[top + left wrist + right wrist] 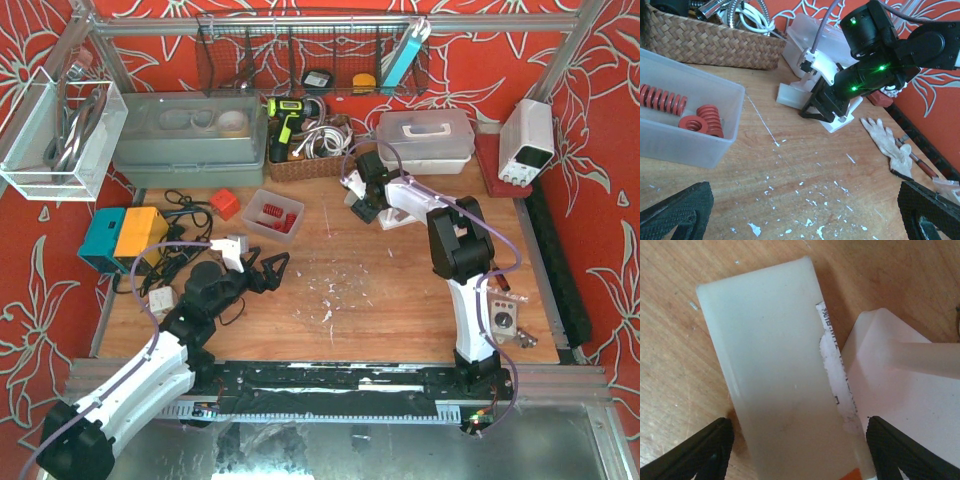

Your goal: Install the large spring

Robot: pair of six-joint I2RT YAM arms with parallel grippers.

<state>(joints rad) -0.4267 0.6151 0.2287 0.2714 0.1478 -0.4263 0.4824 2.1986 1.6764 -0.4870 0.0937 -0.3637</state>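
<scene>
Red springs lie in a clear tray [275, 215]; in the left wrist view the tray [715, 145] holds a long spring [662, 97] and a shorter thick one [705, 120]. My left gripper [268, 270] is open and empty, well above the bare wood right of the tray; its pads [675, 207] show at the bottom corners. My right gripper [362, 205] hangs over a white plastic fixture [400, 205]. In the right wrist view it [797, 450] is open and straddles a translucent white block [775, 360], with a thin gap at the left pad [705, 450].
A wicker basket [305, 160] with cables and a lidded white box [425, 135] stand behind the fixture. A worn glove [887, 142] lies right of it. A teal-and-yellow box [120, 235], cables and a red part [225, 203] sit at the left. White flecks dot the wood.
</scene>
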